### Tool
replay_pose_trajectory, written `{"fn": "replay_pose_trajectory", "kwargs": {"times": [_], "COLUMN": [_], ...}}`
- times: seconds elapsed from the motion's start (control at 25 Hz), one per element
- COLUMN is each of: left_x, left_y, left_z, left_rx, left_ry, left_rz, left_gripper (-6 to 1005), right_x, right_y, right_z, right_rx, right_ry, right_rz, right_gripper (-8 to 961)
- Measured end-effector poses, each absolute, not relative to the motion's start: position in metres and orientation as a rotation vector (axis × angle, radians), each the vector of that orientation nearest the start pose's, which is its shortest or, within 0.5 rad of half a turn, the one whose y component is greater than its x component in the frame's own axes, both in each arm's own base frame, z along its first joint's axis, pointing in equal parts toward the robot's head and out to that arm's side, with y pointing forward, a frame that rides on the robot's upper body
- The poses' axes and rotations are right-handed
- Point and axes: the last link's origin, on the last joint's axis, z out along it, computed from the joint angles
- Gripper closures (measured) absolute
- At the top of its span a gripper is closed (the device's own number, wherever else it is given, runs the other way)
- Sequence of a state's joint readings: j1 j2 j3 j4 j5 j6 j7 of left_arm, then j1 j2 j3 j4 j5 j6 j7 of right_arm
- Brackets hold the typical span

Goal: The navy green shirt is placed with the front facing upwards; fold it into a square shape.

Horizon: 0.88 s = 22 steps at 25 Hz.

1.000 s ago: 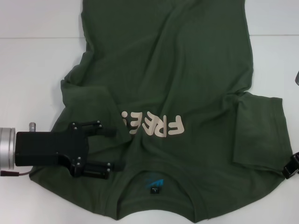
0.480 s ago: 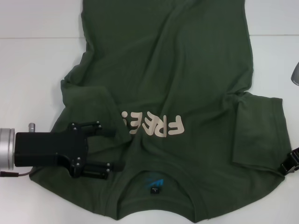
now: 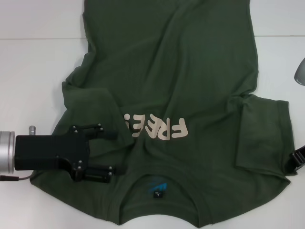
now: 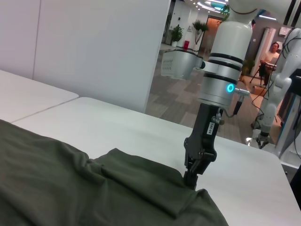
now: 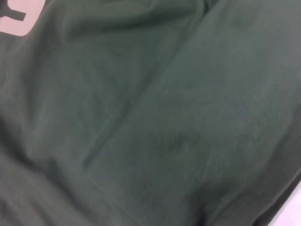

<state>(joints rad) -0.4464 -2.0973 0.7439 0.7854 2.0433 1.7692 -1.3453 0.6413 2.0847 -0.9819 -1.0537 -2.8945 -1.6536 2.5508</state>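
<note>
The left gripper (image 3: 116, 151) hovered wide open above the shirt (image 3: 190, 71) spread across the table (image 3: 33, 71), unmoved, while the right gripper (image 4: 192, 178), fingers unclear, had edged slightly up the sleeve's edge.

Your dark olive-green cotton T-shirt (image 3: 181, 86) lies face up on white table (image 3: 33, 81), cream "FREE!" lettering (image 3: 155, 127) near you, blue-black neck label (image 3: 157, 190) at collar. Black left gripper (image 3: 114, 151) over shirt's left shoulder, fingers spread apart. Right gripper (image 3: 298, 159) at right sleeve hem, mostly out of view.
</note>
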Motion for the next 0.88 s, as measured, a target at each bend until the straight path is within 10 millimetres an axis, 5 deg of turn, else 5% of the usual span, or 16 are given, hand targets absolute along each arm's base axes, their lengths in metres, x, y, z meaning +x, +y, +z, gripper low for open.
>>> {"fn": "replay_pose_trajectory", "kwargs": {"times": [0.28,0.6,0.88], "left_x": [-0.260,-0.259,-0.260], "left_y": [0.289,0.289,0.288], "left_z": [0.003,0.002,0.003], "left_rx": [-2.922,-2.918,-2.903], "left_ry": [-0.483,-0.484,-0.498], "left_rz": [-0.708,-0.719,-0.731], "left_gripper": [82,82,82], "right_x": [0.282,0.285,0.268], "right_y": [0.338,0.339,0.345], "right_z": [0.032,0.036,0.064], "right_rx": [-2.291,-2.286,-2.287], "right_ry": [1.498,1.472,1.376], "right_rz": [-0.683,-0.665,-0.522], "right_gripper": [929,948,950]}}
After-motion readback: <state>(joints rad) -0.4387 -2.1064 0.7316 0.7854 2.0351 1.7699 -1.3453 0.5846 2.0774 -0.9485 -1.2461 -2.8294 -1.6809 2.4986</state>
